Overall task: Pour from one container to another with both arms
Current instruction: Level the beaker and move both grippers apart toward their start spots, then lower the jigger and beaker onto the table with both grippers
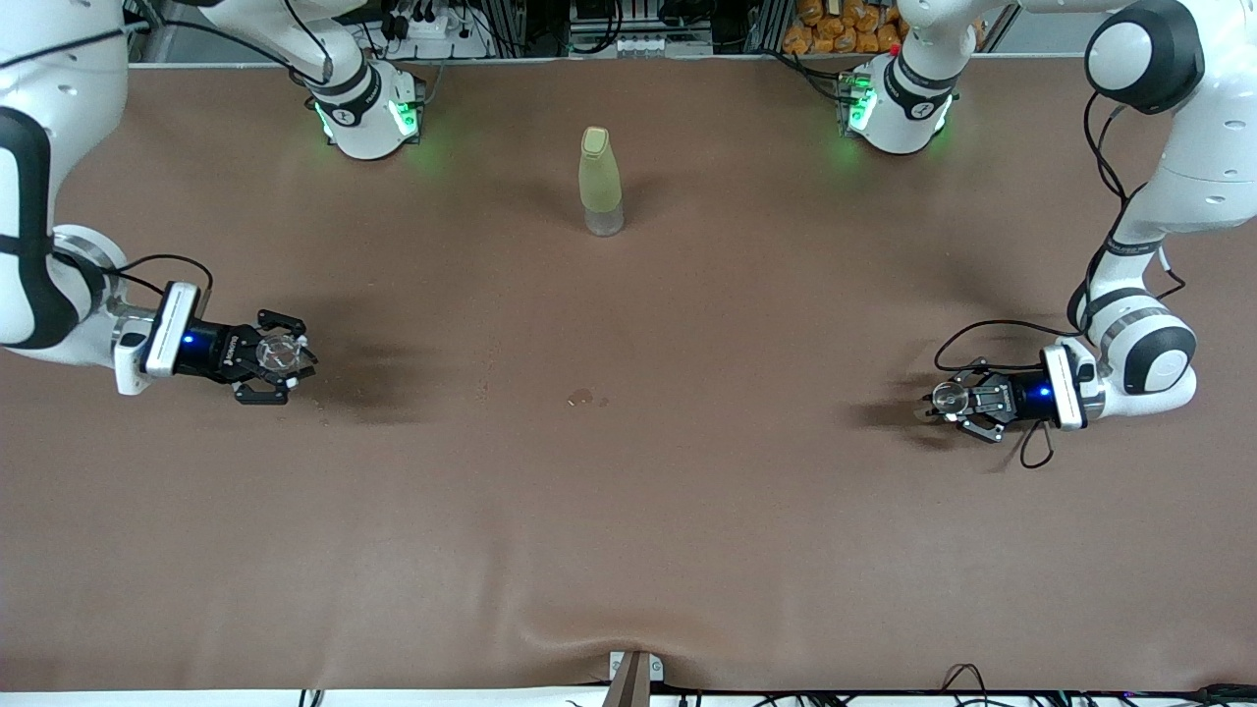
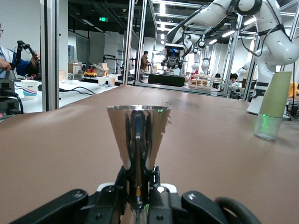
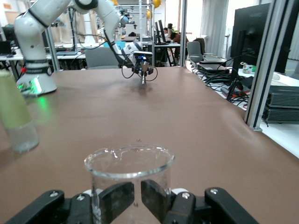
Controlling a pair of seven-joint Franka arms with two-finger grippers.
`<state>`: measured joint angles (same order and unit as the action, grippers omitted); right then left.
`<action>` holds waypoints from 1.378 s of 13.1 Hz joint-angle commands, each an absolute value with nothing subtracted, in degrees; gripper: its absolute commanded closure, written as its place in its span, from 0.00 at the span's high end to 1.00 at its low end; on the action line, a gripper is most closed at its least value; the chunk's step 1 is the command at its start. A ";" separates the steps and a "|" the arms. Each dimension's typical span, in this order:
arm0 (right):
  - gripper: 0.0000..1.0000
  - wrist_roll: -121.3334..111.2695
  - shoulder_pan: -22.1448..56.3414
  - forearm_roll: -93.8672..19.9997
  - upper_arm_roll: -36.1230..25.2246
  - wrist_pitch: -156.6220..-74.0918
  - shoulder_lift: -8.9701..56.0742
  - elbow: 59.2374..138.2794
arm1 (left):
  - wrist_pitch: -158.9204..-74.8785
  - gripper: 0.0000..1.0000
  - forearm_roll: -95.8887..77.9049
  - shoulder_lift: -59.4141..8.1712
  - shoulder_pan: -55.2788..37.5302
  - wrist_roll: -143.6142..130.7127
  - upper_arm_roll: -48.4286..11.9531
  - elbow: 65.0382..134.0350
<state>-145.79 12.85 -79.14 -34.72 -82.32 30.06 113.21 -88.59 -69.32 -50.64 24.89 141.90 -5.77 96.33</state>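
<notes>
Already both vessels are gripped, at the table's two ends. Right gripper (image 1: 278,359) pinches the glass cup (image 1: 282,353), upright at 9 o'clock above the brown table (image 1: 628,511); thin, slick, breakable, so grip low on its wall. Left gripper (image 1: 957,401) clamps the jigger (image 1: 949,397) at its narrow waist, at 3 o'clock; light, rigid, polished. Bottle (image 1: 600,183) stands at 12 o'clock between the bases, untouched.
</notes>
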 commanded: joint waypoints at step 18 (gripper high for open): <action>0.00 -168.66 -0.44 -79.10 -24.87 -81.30 51.76 99.24 | -84.29 0.09 -66.36 -55.02 27.25 148.36 -5.89 96.24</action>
